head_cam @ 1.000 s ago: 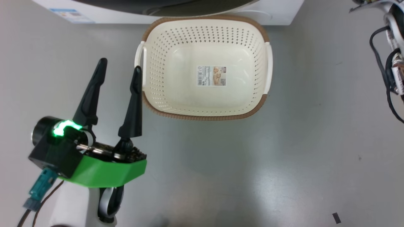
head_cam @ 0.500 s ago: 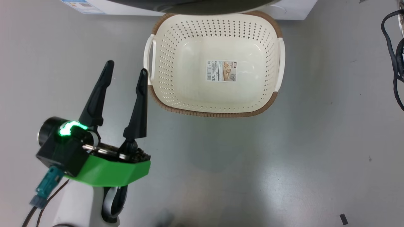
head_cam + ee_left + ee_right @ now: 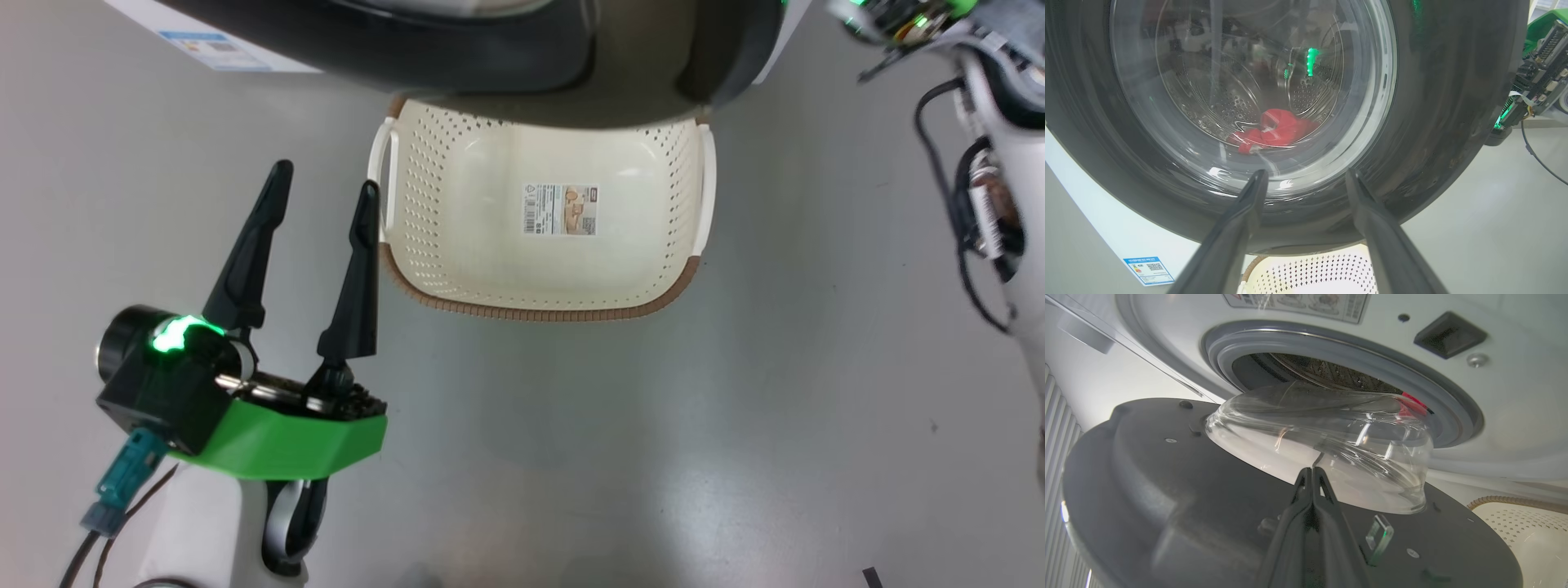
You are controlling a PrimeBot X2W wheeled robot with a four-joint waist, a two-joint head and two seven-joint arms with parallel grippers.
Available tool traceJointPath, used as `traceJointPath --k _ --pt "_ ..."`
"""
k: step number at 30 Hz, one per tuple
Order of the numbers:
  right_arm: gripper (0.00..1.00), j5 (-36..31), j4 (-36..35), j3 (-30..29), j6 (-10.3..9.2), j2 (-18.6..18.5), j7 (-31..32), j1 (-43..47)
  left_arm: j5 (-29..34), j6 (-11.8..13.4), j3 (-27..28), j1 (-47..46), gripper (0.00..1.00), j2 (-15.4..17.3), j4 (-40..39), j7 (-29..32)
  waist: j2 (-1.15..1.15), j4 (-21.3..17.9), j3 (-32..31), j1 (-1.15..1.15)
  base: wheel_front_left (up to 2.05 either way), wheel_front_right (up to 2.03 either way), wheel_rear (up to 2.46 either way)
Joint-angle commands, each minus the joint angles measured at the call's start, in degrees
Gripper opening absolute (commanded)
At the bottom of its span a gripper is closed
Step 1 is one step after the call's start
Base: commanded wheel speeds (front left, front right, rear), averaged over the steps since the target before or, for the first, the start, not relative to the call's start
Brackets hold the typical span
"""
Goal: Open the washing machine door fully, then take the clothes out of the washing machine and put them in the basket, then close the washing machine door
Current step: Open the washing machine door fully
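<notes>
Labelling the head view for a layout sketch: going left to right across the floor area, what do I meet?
Left tool → basket → right arm.

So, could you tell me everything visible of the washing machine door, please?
The washing machine door is round, with a glossy black rim and a bulging clear glass bowl. It stands partly open over the far edge of the basket. Its dark inner face carries screws and a clear latch. The right gripper, fingers shut, points at the bowl; contact unclear.
</notes>
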Motion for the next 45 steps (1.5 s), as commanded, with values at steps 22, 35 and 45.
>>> traceJointPath --k 22,35,45 --pt "1.0 -9.01 0.87 -0.92 0.44 4.31 -9.24 5.96 -0.48 -0.32 4.34 0.61 1.0 1.49 -0.7 -0.22 0.0 -3.11 -2.1 0.0 0.0 0.0 0.0" --pt "1.0 -30.17 -1.34 12.57 0.44 -2.95 -42.82 13.14 -1.23 -0.32 7.24 0.72 1.0 1.49 0.95 -0.22 0.0 -7.97 -3.51 0.0 0.0 0.0 0.0" --pt "1.0 -54.58 3.22 0.27 0.44 0.71 -51.35 21.31 -1.07 -0.32 8.42 1.17 1.0 1.49 1.32 -0.22 0.0 -10.21 -5.32 0.0 0.0 0.0 0.0"
